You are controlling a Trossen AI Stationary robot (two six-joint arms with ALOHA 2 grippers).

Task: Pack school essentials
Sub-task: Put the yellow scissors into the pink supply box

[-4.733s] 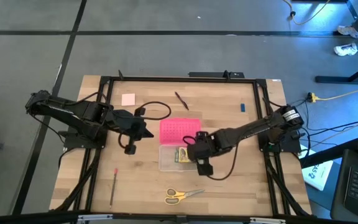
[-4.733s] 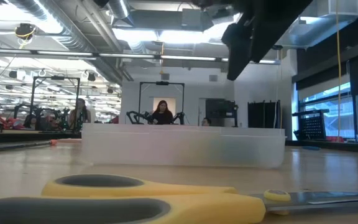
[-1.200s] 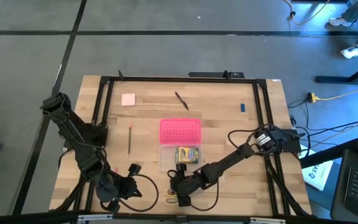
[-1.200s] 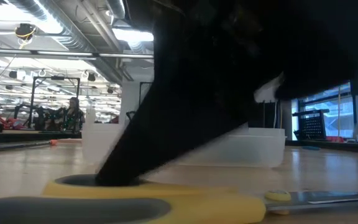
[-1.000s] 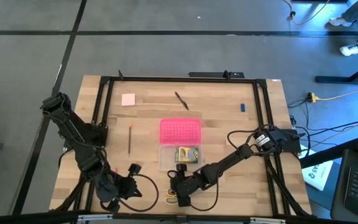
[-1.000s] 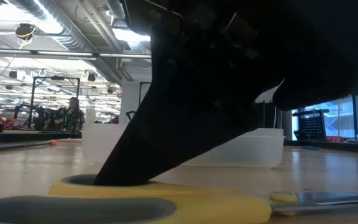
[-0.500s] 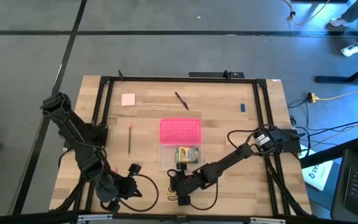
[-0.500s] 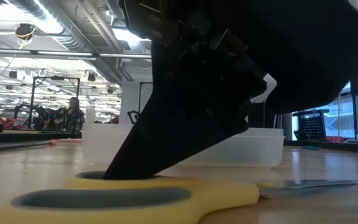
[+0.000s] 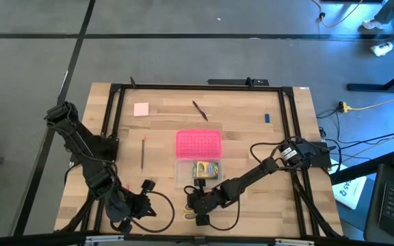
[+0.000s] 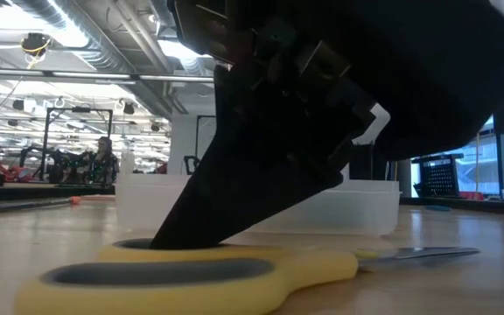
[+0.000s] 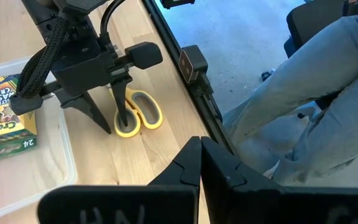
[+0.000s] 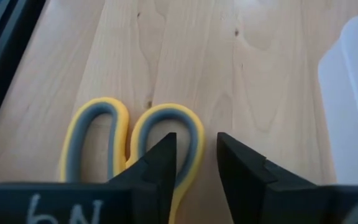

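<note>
From above, my right gripper (image 9: 198, 216) sits low at the desk's (image 9: 252, 157) near edge, over the yellow-handled scissors (image 9: 187, 217), which my arm mostly hides. Just beyond it stands the clear case (image 9: 198, 171) with the crayon box (image 9: 206, 169) inside and the pink lid (image 9: 198, 144) at its far end. My left gripper (image 9: 123, 213) waits near the same edge, close to my right. A thin pencil (image 9: 143, 151) lies well apart on open wood; the pink pad (image 9: 141, 108), dark pen (image 9: 200, 110) and small blue piece (image 9: 267, 117) lie along the far side, with bare desk between

At desk level, the scissors' rounded yellow loops with grey lining (image 10: 182, 271) fill the foreground; one dark finger stands down in the farther loop. The frosted case wall (image 10: 357, 210) rises behind

From my left wrist, my own jaws meet, holding nothing. Ahead, my right jaws straddle one side of a scissor loop (image 11: 135, 115), beside the desk's black frame rail (image 11: 194, 93); a person's trouser legs (image 11: 303, 93) are beyond it

From my right wrist, my jaws are narrowly apart, one finger (image 12: 160, 163) inside a loop (image 12: 163, 134), the other outside its rim; firm grip I cannot tell
</note>
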